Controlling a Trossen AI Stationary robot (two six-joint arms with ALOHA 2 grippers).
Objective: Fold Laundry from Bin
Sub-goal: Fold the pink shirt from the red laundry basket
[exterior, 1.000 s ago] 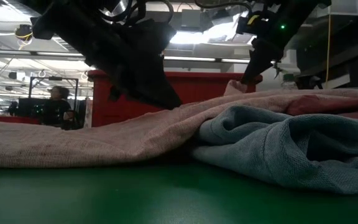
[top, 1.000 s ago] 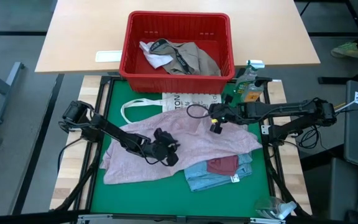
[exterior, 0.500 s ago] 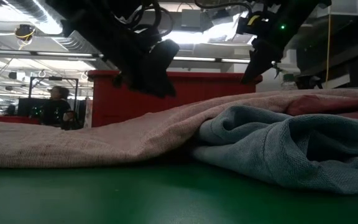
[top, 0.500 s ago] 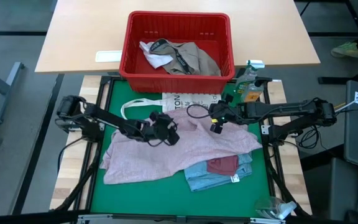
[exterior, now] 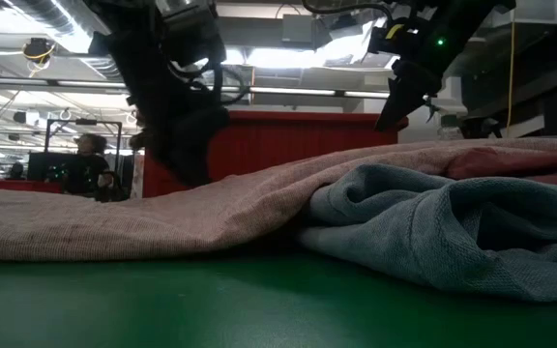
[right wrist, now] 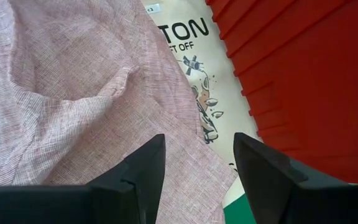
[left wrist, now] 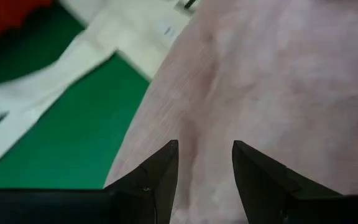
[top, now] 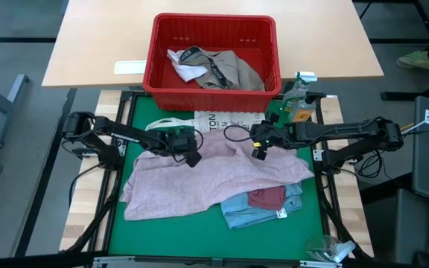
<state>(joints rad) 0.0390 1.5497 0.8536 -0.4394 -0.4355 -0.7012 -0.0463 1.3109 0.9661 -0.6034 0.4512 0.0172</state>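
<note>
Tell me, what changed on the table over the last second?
The left gripper let go of the pink garment and drew back toward the bin, jaws now open. The right gripper opened too but kept its place. The bit of pink cloth it held up dropped; the garments did not otherwise shift.

The bin point(top: 214, 50) stands at the far side of the counter point(top: 88, 45), behind the mat point(top: 199, 231). Inside the bin lies a heap of laundry point(top: 218, 68). On the mat, just in front of the bin, lies a tote bag point(top: 226, 119), partly covered by a spread shirt point(top: 207, 179). Under the shirt's right front edge lies a stack of folded garments point(top: 263, 205). A bottle point(top: 298, 100) stands to the right of the bin. The left gripper point(top: 187, 141) hangs above the shirt's far left edge, beside the tote bag. The right gripper point(top: 261, 141) hangs above the shirt's far right edge, near the bin's front wall.
</note>
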